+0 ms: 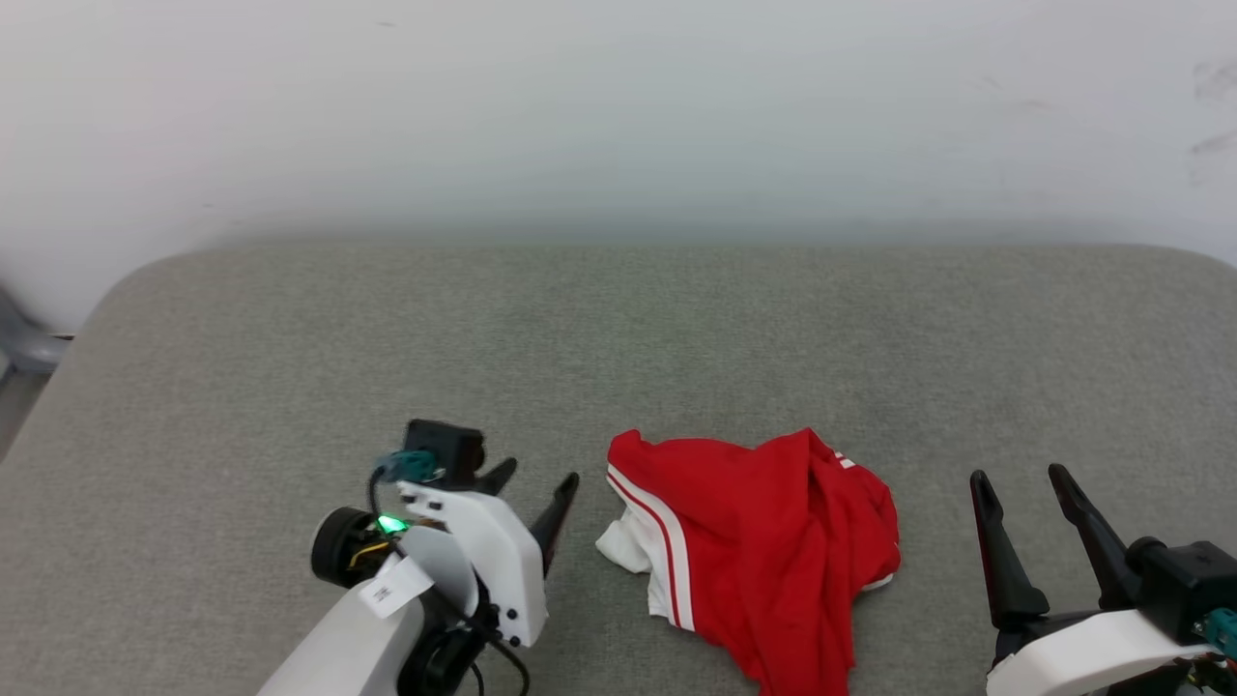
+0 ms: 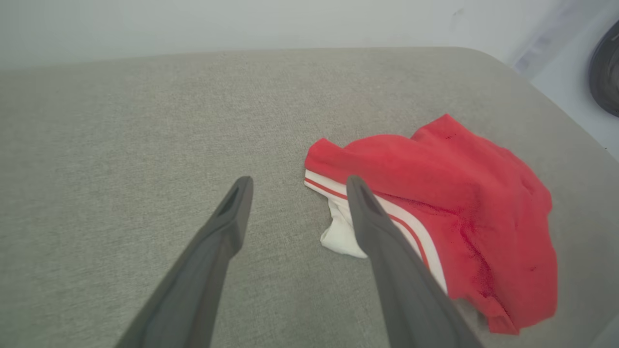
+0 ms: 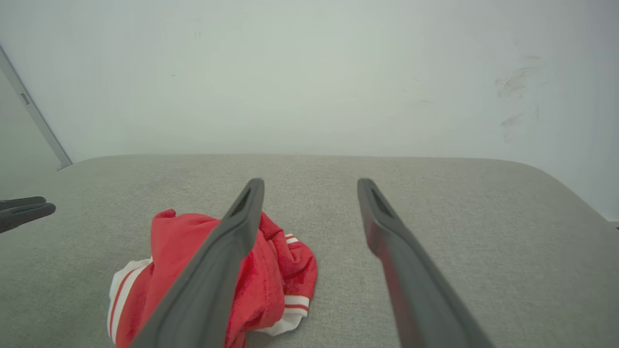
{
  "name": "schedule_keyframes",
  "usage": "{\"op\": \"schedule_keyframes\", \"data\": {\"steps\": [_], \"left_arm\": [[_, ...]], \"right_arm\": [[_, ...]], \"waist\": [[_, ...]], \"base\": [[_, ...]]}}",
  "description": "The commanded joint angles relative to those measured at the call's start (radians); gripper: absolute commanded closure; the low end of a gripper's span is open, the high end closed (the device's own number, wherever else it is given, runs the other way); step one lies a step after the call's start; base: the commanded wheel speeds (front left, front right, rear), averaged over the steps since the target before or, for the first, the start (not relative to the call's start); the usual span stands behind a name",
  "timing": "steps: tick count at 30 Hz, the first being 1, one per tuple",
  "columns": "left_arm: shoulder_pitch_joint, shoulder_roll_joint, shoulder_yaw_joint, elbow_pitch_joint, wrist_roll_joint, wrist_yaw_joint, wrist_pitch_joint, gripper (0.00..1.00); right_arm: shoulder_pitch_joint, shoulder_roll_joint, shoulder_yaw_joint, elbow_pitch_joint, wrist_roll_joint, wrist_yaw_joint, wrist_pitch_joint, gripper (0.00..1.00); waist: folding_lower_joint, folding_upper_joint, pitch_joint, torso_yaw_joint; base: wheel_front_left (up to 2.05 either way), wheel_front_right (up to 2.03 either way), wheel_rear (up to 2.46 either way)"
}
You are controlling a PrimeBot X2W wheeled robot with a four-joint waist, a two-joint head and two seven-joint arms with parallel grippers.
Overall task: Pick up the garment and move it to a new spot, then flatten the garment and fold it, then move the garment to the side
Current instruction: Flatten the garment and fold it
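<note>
1. The left hand (image 1: pixel 539 472) is released. Its two dark fingers are spread wide with nothing between them, and they point toward the far wall.
2. The right hand (image 1: pixel 1020 474) is also released. Its fingers are parted, hold nothing, and point the same way from the near right corner of the scene.
3. The garment (image 1: pixel 773 541) lies between the two hands, in a crumpled heap on the near part of the worktop (image 1: pixel 387 338). It is mostly bright red. A white sleeve edged with red-and-white stripes is bunched at its left side, and a second striped edge peeks out at its far right.
4. The left hand is just beside the garment's striped left edge, with a narrow strip of bare surface between them in the head view. The right hand is further from the heap, with a wider bare gap between them.
5. No chest lettering can be made out in the folds.
6. The worktop is covered in grey woven fabric and has rounded far corners.
7. A plain pale wall (image 1: pixel 618 116) rises behind its far edge, with a few faint scuff marks toward the right.
</note>
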Motion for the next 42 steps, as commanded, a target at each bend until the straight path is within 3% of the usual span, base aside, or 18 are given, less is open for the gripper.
{"op": "schedule_keyframes", "data": {"steps": [1, 10, 18, 22, 23, 24, 25, 32, 38, 42], "left_arm": [[-0.025, -0.01, -0.017, 0.023, -0.009, -0.015, 0.036, 0.0], [-0.131, -0.042, -0.117, 0.187, -0.022, -0.082, 0.266, 0.0], [-0.208, -0.054, -0.175, 0.336, 0.006, -0.118, 0.315, 0.0], [-0.223, -0.066, -0.238, 0.418, 0.013, -0.142, 0.389, 0.0], [-0.217, -0.072, -0.257, 0.436, 0.006, -0.148, 0.416, 0.55], [-0.214, -0.075, -0.276, 0.45, 0.004, -0.155, 0.437, 0.82], [-0.21, -0.078, -0.291, 0.46, -0.004, -0.159, 0.454, 1.0], [-0.254, -0.034, -0.303, 0.424, 0.008, -0.158, 0.356, 1.0], [-0.275, 0.044, -0.242, 0.301, 0.014, -0.106, 0.264, 1.0], [-0.239, 0.136, -0.199, 0.176, 0.007, -0.05, 0.262, 1.0]], "right_arm": [[-0.013, 0.001, 0.002, -0.002, -0.002, 0.0, 0.002, 0.0], [-0.054, 0.001, 0.017, 0.004, 0.004, 0.0, -0.003, 0.0], [-0.084, 0.001, 0.024, 0.019, 0.014, 0.0, -0.018, 0.0], [-0.096, 0.001, 0.027, 0.027, 0.018, 0.0, -0.028, 0.0], [-0.098, 0.001, 0.028, 0.029, 0.019, 0.0, -0.028, 0.0], [-0.099, 0.001, 0.027, 0.032, 0.021, 0.0, -0.031, 0.0], [-0.101, 0.001, 0.024, 0.035, 0.019, 0.0, -0.032, 0.0], [-0.103, 0.001, 0.001, 0.056, 0.022, 0.0, -0.037, 0.0], [-0.086, 0.001, -0.021, 0.067, 0.028, 0.0, -0.034, 0.0], [-0.072, 0.001, -0.041, 0.071, 0.026, 0.0, -0.034, 0.0]], "waist": [[0.0, -0.0001, 0.016, -0.024], [0.0, -0.0001, 0.094, -0.094], [0.0, -0.0001, 0.15, -0.133], [0.0, -0.0001, 0.173, -0.144], [0.0, -0.0001, 0.177, -0.145], [0.0, -0.0001, 0.179, -0.147], [0.0, -0.0001, 0.181, -0.147], [0.0, -0.0001, 0.165, -0.126], [0.0, -0.0001, 0.127, -0.08], [0.0, -0.0001, 0.109, -0.045]], "base": [[0.0, 0.0, 0.0], [0.0, 0.0, 0.0], [0.0, 0.0, 0.0], [0.0, 0.0, 0.0], [0.0, 0.0, 0.0], [0.0, 0.0, 0.0], [0.0, 0.0, 0.0], [0.0, 0.0, 0.0], [0.0, 0.0, 0.0], [0.0, 0.0, 0.0]]}}
